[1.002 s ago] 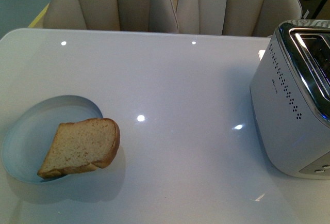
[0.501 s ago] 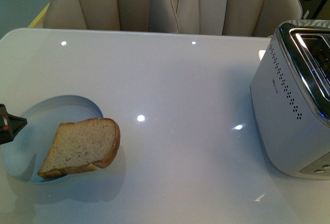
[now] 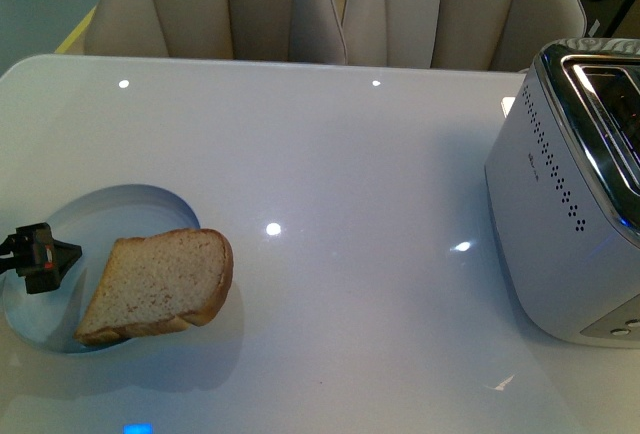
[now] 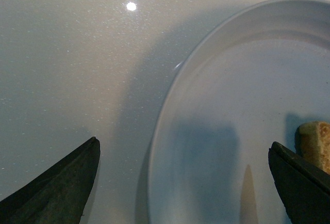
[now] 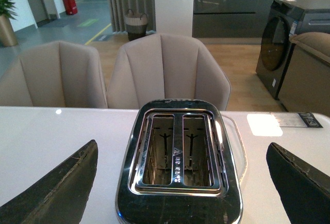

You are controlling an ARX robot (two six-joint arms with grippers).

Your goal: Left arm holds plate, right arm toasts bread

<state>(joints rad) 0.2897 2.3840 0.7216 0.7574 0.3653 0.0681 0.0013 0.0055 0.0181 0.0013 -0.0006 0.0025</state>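
bread (image 3: pixel 160 279) lies on the plate (image 3: pixel 130 199) at the desk's (image 3: pixel 350 154) near left, overhanging its rim. left fingers (image 4: pixel 62 182) spread apart, one either side of the plate's rim; right fingers (image 5: pixel 56 188) spread apart above the toaster (image 5: pixel 178 157).

Glossy white table (image 3: pixel 350 154), two beige padded chairs (image 5: pixel 167 69) behind it, wooden floor (image 5: pixel 242 64), grey cabinets (image 5: pixel 232 17) beyond.

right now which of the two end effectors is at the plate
The left end effector: its open jaws straddle the plate at its rim. The right end effector hangs open above the toaster, away from the plate.
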